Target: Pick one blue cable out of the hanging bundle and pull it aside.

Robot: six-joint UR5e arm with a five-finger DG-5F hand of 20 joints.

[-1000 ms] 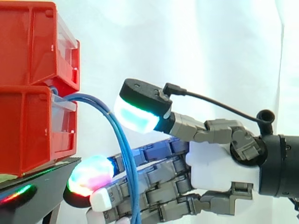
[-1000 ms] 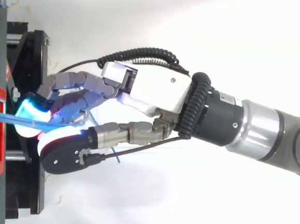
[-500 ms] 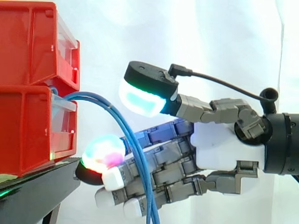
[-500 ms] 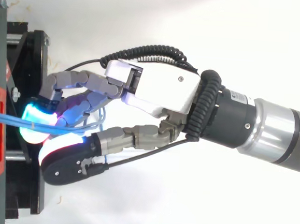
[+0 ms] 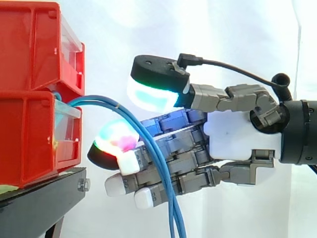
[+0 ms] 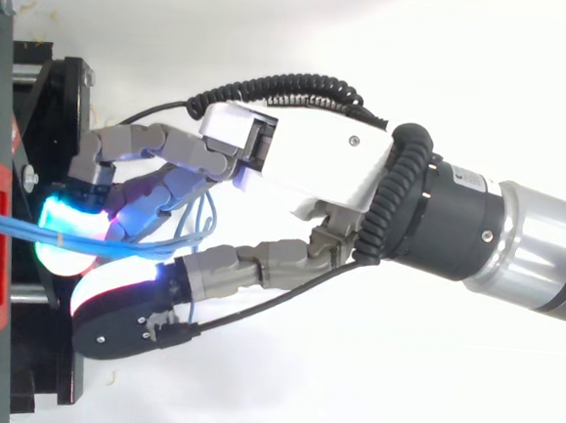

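Two or three thin blue cables (image 5: 176, 220) leave the lower red bin (image 5: 29, 144), arch to the right and hang down across my hand's fingers. My hand (image 5: 237, 141) reaches in level from the right, its fingers nearly straight and pointing at the bins, one fingertip (image 5: 116, 141) glowing green and pink. The thumb, with its glowing pad (image 5: 151, 96), stands apart above the cables. In the top view the cables (image 6: 123, 249) run between the fingers and the thumb of my hand (image 6: 316, 165) and loop near the palm. Nothing pinches them.
Two red bins are stacked on a black stand (image 5: 39, 203) at the left, the upper one (image 5: 34, 44) above the cables' exit. The stand's edge (image 6: 56, 105) lies just beyond the fingertips. A white curtain hangs behind.
My hand has risen and drawn back to the right, away from the stand. The hanging part of the blue cables has shifted right with the fingers.
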